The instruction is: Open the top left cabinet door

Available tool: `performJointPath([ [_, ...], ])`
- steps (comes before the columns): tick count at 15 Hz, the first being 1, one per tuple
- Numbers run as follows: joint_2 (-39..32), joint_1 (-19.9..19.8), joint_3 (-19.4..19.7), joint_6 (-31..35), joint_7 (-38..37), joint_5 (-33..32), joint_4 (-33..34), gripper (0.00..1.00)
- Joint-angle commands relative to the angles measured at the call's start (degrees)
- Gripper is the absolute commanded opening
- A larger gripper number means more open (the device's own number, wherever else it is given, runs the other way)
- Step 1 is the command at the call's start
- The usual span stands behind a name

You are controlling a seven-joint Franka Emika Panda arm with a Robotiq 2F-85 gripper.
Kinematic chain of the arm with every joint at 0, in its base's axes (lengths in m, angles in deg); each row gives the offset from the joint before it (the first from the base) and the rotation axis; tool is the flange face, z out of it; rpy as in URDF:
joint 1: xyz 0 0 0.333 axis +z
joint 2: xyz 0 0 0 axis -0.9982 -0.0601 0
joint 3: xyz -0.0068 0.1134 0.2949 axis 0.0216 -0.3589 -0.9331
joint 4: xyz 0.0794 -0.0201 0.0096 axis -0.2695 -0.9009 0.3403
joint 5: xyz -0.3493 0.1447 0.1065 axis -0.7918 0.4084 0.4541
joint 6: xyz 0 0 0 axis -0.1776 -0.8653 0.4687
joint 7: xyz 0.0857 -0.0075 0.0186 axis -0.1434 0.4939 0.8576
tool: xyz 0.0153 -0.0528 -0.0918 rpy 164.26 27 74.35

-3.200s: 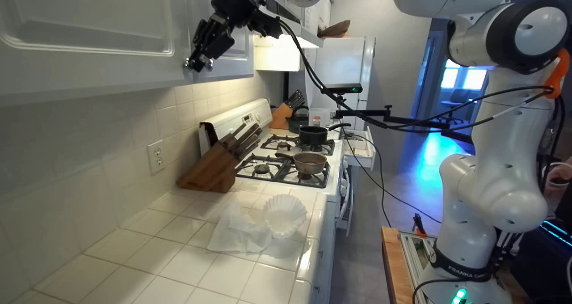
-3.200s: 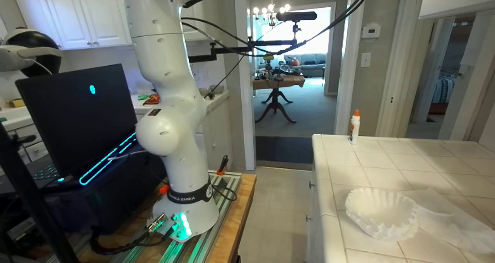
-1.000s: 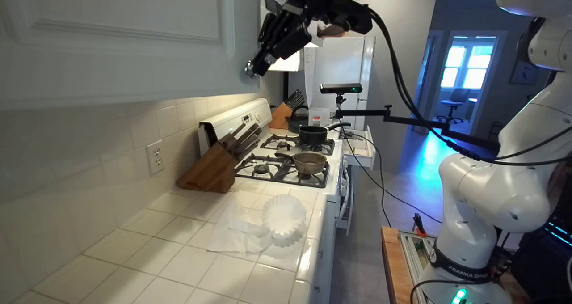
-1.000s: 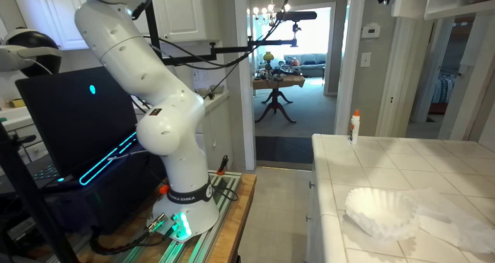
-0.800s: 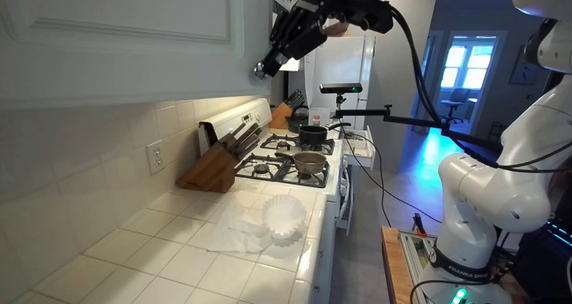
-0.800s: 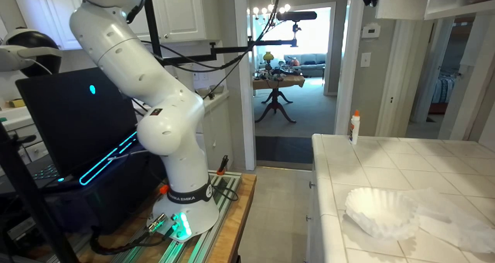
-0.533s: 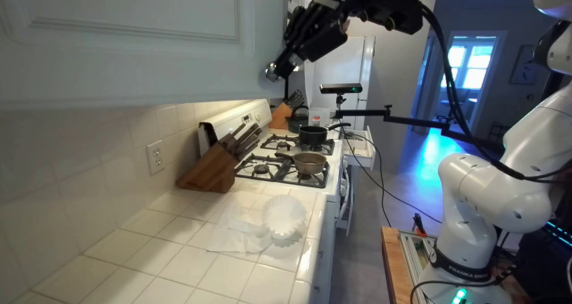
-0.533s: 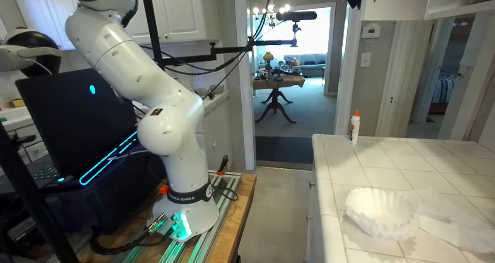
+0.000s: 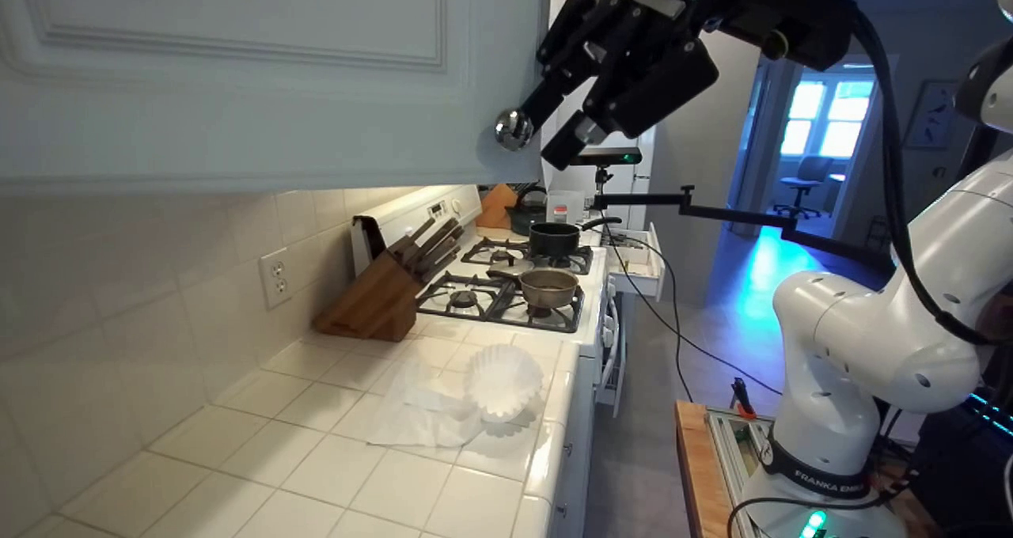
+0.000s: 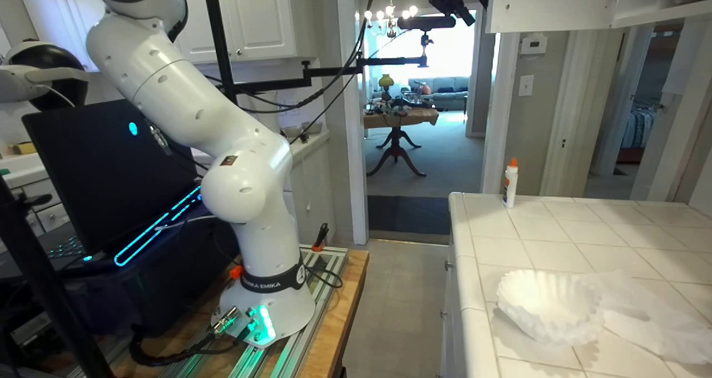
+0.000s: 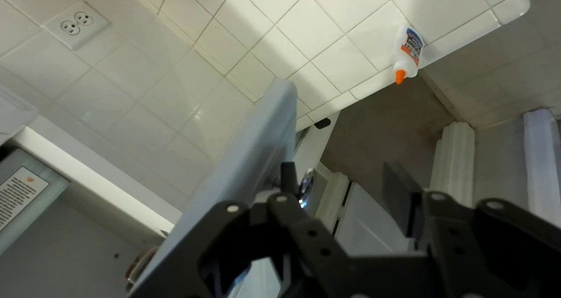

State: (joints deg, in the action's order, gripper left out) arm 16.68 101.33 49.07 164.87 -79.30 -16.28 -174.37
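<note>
Kitchen countertop in white tile [image 9: 332,467] runs past a dark wooden knife block [image 9: 372,297] and a fluted white paper liner [image 9: 504,380] toward a white gas stove [image 9: 411,225]. Above the countertop, the large white raised-panel cabinet door [image 9: 237,115] stands open, swung well out from its white cabinet [image 10: 664,18]. At the door's lower corner, a black two-fingered robotic gripper [image 9: 548,136] has its fingers spread apart, holding nothing, one fingertip just beside a round shiny silver knob [image 9: 514,130]; whether they touch cannot be told. A white glue bottle with an orange tip [image 10: 509,184] stands upright near the countertop's edge.
</note>
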Motion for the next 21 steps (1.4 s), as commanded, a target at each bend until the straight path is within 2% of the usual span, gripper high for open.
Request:
performJointPath([
  [1, -3.29, 3.44, -1.15, -1.37, 0.62, 0.16, 3.97, 0.84],
  [3, -3.22, 4.55, -1.52, -1.52, 1.85, -0.49, 4.38, 0.97],
  [4, -3.06, 5.22, -1.7, -0.71, 2.99, -1.32, 4.21, 1.0],
  [10, -3.32, 7.64, -3.25, -3.02, 6.44, -6.45, 6.26, 1.0],
  [14, -4.45, 7.46, -5.08, -5.02, 6.32, -10.05, 8.86, 1.0],
  [19, -6.18, 6.42, -7.3, -8.23, 4.1, -13.13, 12.42, 1.0],
  [21, -7.01, 5.4, -8.52, -8.68, 0.61, -14.43, 13.7, 1.0],
])
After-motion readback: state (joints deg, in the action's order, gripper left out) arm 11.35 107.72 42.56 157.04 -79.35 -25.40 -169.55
